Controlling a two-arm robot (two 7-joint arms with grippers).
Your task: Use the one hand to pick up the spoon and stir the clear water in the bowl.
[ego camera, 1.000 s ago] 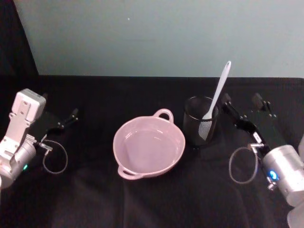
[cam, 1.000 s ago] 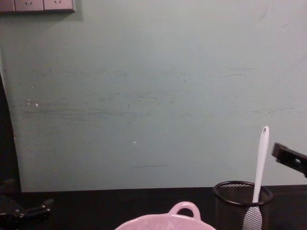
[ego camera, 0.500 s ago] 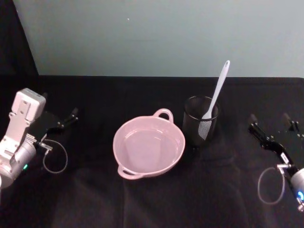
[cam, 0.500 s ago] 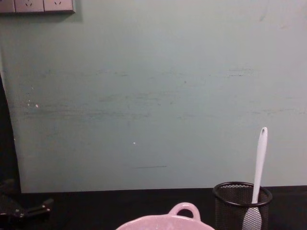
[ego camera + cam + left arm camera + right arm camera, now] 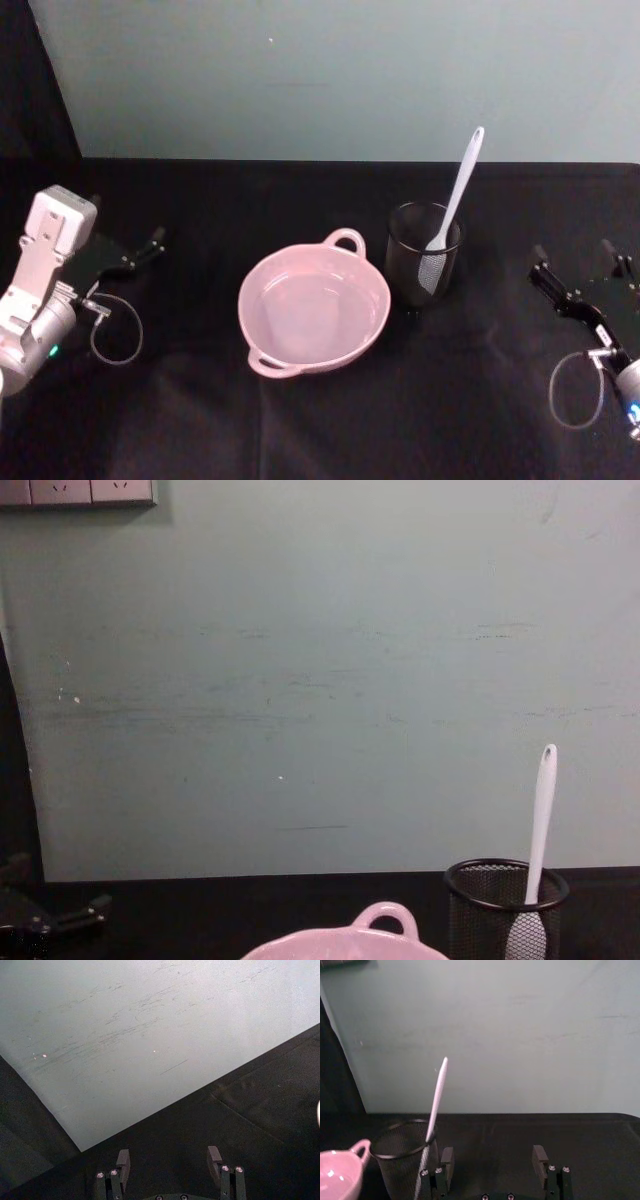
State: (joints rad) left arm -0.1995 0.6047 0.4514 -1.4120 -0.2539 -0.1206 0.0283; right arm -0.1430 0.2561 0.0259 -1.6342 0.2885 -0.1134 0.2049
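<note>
The white spoon (image 5: pixel 458 193) stands head-down in a black mesh cup (image 5: pixel 422 253), its handle leaning up and to the right; it also shows as the spoon (image 5: pixel 538 825) and the spoon (image 5: pixel 436 1097). Left of the cup sits the pink bowl (image 5: pixel 345 331) with its loop handle toward the back; its rim shows as the bowl (image 5: pixel 385 917) low in the chest view. My right gripper (image 5: pixel 579 267) is open, low at the table's right edge, well clear of the cup; its fingers (image 5: pixel 447 1160) are spread apart. My left gripper (image 5: pixel 150 243) rests open at the far left.
A black cloth covers the table (image 5: pixel 320 420). A pale green wall (image 5: pixel 320 680) rises behind it, with a socket plate (image 5: pixel 78 491) at the upper left. Bare cloth lies between the cup and the right gripper and in front of the bowl.
My right gripper drew back from beside the cup to the table's right edge, with almost no drift in the last half second. Spoon, cup, bowl and left arm are unmoved.
</note>
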